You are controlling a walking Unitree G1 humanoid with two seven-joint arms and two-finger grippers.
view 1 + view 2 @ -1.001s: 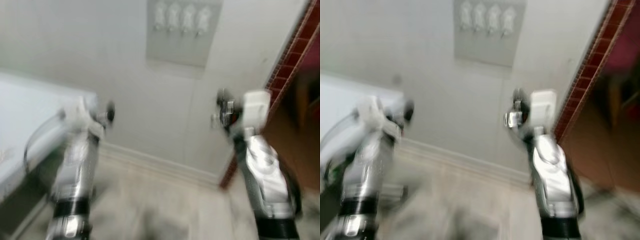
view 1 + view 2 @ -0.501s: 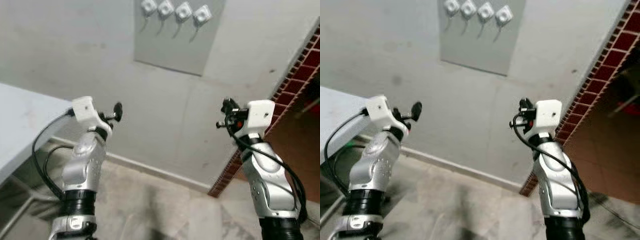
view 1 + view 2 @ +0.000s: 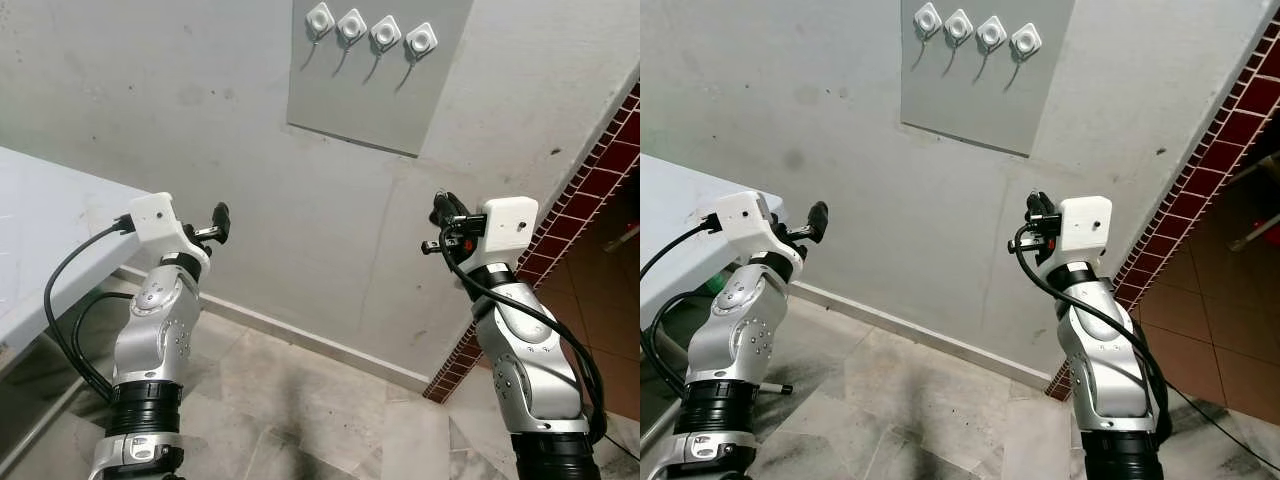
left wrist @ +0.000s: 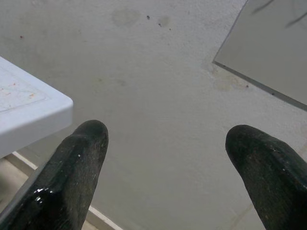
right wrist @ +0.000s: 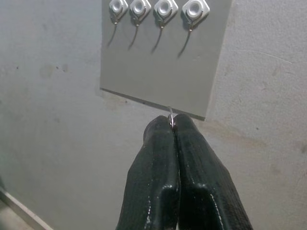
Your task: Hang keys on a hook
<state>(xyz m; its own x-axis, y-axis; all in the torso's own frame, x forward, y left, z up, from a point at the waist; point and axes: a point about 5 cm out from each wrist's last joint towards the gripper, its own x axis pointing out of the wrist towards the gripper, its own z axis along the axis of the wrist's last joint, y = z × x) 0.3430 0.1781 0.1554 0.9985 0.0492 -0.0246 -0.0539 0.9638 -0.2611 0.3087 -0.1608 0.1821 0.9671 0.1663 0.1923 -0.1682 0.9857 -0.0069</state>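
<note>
— Wall (image 3: 200, 120) filled the upper middle, table (image 3: 40, 230) at nine o'clock, panel (image 3: 380, 80) with four hooks (image 5: 163, 9) at twelve. Grippers?

— Left gripper (image 4: 165, 158) gaped wide. Right gripper (image 5: 172, 125) pinched a key ring (image 5: 171, 115) below the panel.

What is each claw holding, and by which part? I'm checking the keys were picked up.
The right claw is shut on a thin metal ring, pinched at its fingertips; the keys themselves can't be made out. The left claw is open and holds nothing.
</note>
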